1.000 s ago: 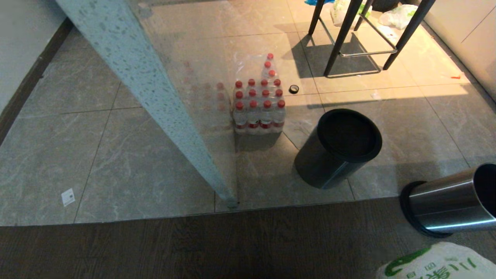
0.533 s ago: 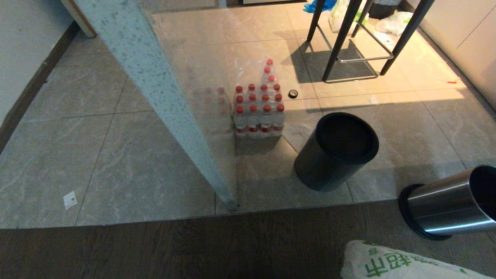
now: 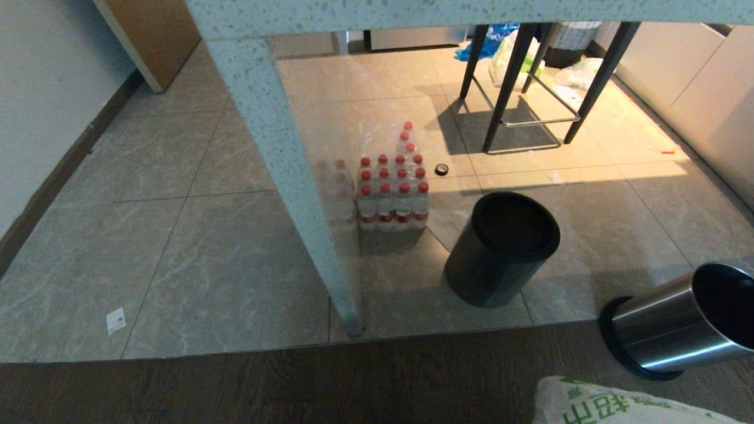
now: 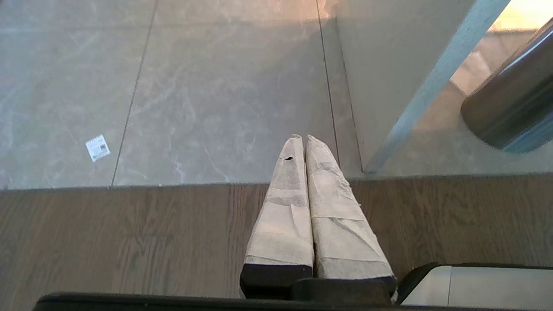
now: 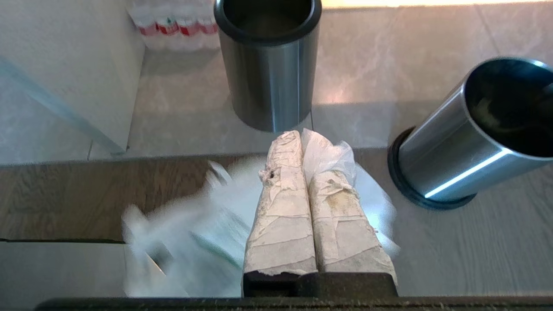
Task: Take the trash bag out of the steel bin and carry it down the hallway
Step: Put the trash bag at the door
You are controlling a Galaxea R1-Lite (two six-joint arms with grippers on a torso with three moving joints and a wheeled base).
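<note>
The head view has tilted up; the right gripper (image 5: 301, 137), clamped on the trash bag (image 3: 618, 406), has it clear of the upright steel bin (image 3: 671, 330) at lower right, ready for carrying.

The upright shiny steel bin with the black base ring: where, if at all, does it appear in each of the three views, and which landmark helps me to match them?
Head view: the upright shiny steel bin stands at the lower right, mouth toward the right edge.
Left wrist view: it is not in view.
Right wrist view: it fills the right side, dark mouth at the upper right.
Shared landmark: the seam where grey tile meets dark wood floor.
</note>
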